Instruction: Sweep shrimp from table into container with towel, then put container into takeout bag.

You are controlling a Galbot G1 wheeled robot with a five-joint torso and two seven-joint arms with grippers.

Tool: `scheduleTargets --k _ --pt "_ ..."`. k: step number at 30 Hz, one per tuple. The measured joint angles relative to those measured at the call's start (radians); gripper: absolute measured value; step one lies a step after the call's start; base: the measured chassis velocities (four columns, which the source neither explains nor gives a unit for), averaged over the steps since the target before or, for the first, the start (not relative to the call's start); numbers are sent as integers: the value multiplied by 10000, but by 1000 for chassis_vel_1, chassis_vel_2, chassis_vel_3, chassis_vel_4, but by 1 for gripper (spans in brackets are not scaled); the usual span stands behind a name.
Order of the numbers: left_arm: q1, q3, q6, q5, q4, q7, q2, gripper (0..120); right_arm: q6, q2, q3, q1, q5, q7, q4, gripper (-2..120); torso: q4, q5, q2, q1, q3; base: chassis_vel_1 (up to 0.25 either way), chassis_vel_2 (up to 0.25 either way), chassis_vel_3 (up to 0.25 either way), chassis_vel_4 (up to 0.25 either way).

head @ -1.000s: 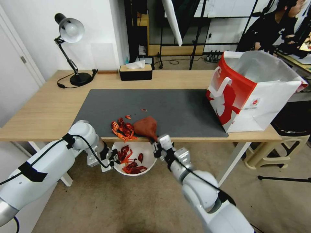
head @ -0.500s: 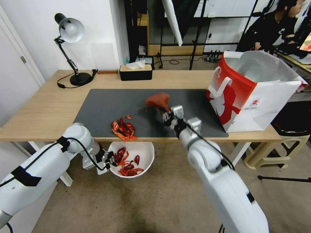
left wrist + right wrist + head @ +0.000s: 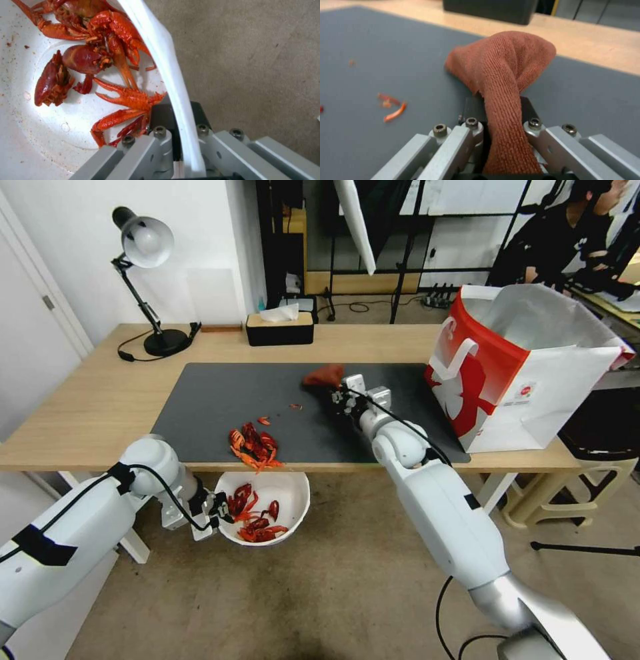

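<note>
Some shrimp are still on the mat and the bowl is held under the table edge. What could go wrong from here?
1. The left gripper pinches the container only at its rim; more shrimp landing could tip it.
2. The right gripper holds the towel bunched, so a sweep may miss the loose bits.

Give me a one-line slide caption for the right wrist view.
Right claw shut on the towel, its bunched end on the grey mat near shrimp bits.

- Bright, even indoor light; soft shadows under the table [image 3: 100, 407].
- Head view bends at its edges.
- Wrist views soft, backgrounds out of focus.
</note>
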State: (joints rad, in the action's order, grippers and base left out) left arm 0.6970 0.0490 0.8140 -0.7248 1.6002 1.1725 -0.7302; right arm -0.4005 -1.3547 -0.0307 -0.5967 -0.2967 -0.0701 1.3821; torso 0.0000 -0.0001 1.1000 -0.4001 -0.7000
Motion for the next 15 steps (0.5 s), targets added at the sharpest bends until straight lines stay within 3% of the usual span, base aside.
scheduleTargets --k 15 --pt "-70 -106 43 37 -100 -102 65 0 176 497 1064 -77 -350 -1474 271 7 -3 0 1 3 3 0 0 0 0"
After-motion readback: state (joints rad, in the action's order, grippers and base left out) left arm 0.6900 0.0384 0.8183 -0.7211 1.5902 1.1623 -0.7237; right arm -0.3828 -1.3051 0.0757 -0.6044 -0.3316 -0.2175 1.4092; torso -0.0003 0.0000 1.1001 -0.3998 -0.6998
